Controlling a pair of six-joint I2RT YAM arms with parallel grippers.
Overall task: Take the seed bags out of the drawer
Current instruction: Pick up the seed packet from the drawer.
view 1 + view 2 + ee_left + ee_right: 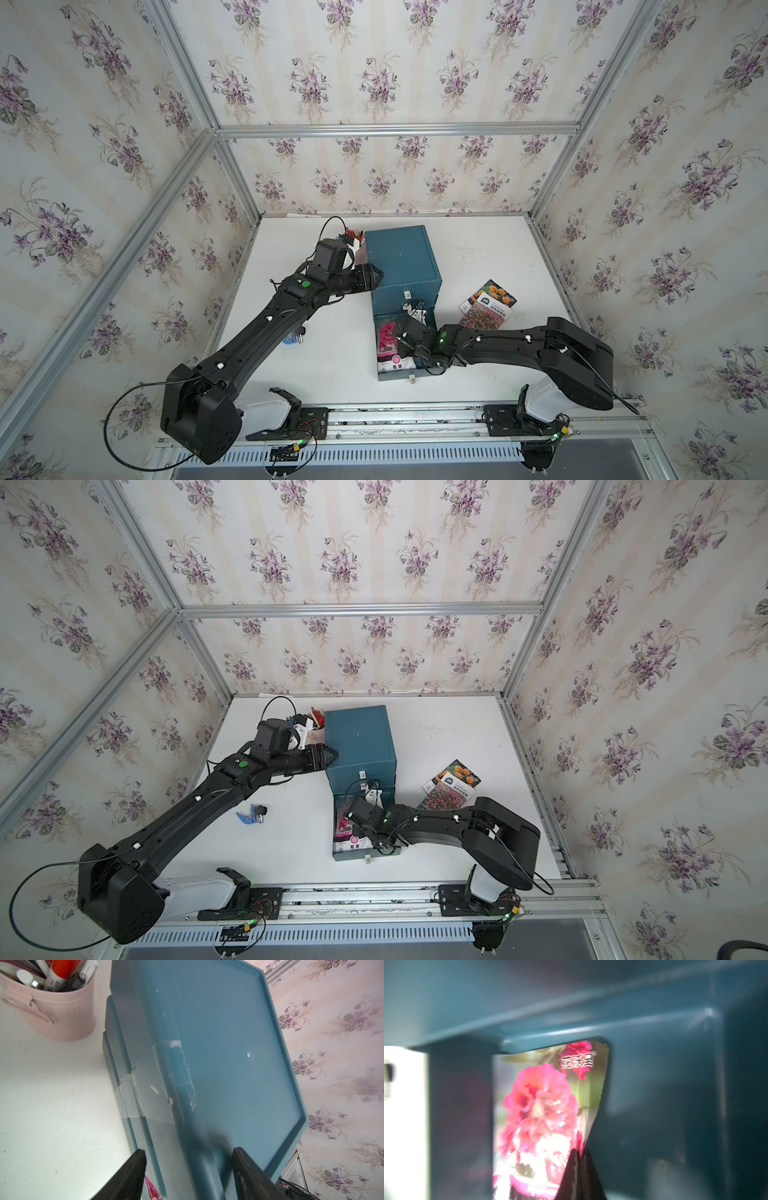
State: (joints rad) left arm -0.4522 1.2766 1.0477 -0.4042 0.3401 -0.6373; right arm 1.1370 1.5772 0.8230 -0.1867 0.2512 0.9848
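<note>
A blue cabinet stands mid-table with its bottom drawer pulled out toward the front. In the drawer lies a seed bag with a large magenta bloom. My right gripper reaches into the drawer and is shut on that bag's edge. The other two seed bags overlap on the table to the right of the cabinet, one with orange blooms and one with a pink-red flower field. My left gripper is open, its fingers straddling the cabinet's upper left edge.
A pink cup of pens stands behind the cabinet's left corner. A small blue and black object lies on the table under the left arm. Papered walls with aluminium posts close in the table on three sides.
</note>
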